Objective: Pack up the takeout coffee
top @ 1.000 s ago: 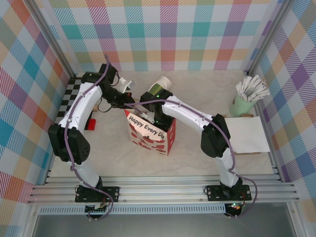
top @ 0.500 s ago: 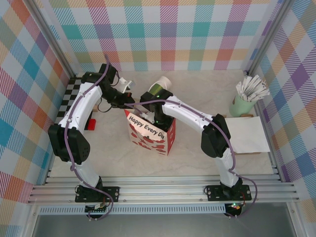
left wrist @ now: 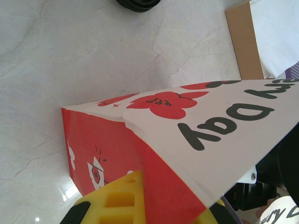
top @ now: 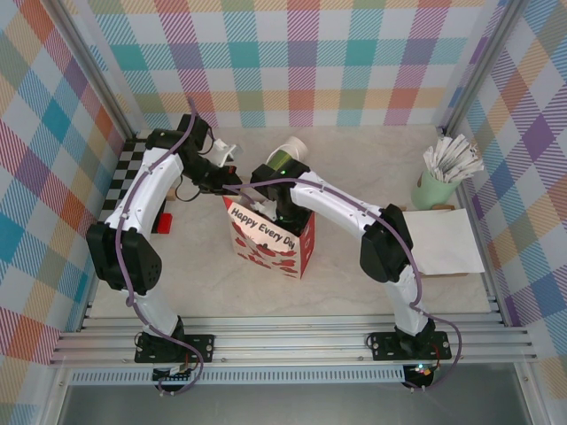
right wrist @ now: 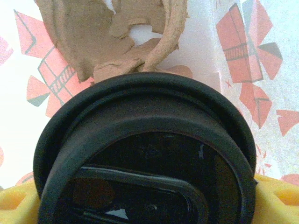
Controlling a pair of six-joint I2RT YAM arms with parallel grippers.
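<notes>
nearest you, the gift bag stands open mid-table, with a white sheet to its right. the takeout coffee is inside the bag, a brown paper handle just past its lid. farther back, a lidless cup stack lies on its side. left gripper reaches in from the left, pinching the bag's rim. right gripper dips into the bag's mouth, fingers wide, gripping the coffee.
</notes>
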